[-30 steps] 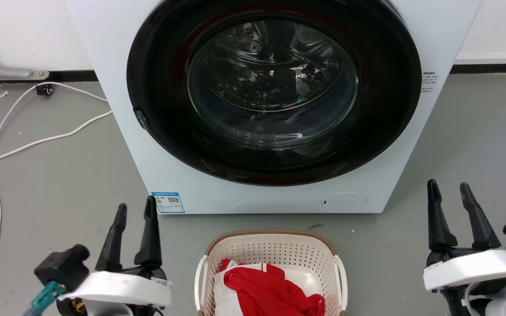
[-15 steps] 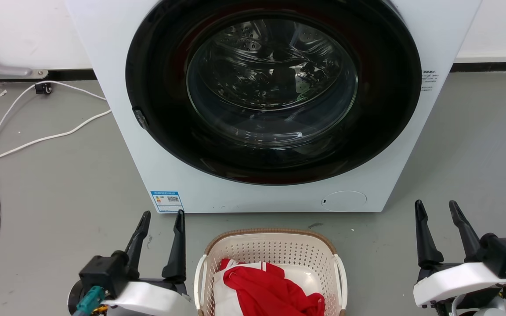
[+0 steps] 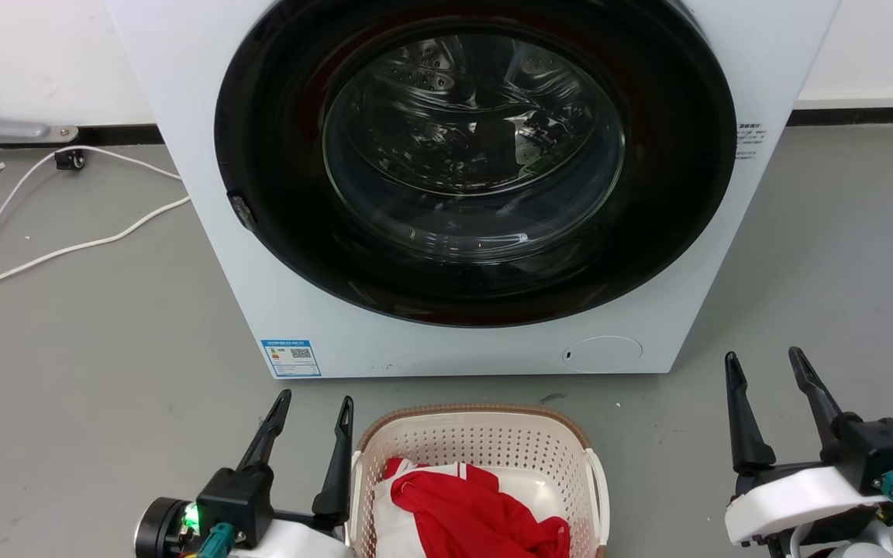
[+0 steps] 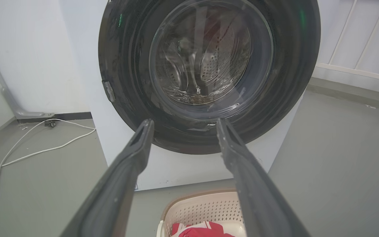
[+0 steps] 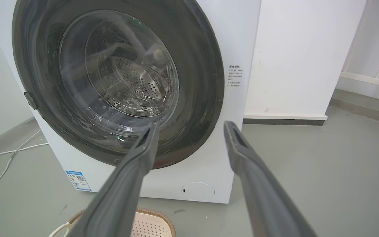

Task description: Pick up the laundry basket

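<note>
Just right of the left gripper's (image 3: pixel 316 397) right finger, on the floor before the washer (image 3: pixel 276 294), stands the basket (image 3: pixel 485 438). Its left handle (image 3: pixel 354 496) lies close against that finger; whether they touch cannot be told. The right gripper (image 3: pixel 762 355) hangs well apart from the right handle (image 3: pixel 600 484), with bare floor between. Both pairs of fingers are spread and hold nothing.

The basket looks like thin perforated plastic: probably light, fairly stiff, yet apt to flex if lifted from one side. Its load, a red cloth (image 3: pixel 477 508) over something white, seems soft and adds little weight. The two white handles look the best holds, one per gripper, raised evenly so that it does not tip. Their smooth plastic may slide between the fingers.

The basket's near half is cut off by the head view's lower edge, so its depth and fill cannot be judged. The white thing under the cloth is hard to make out. In the left wrist view the far rim sits low between the fingers.
</note>
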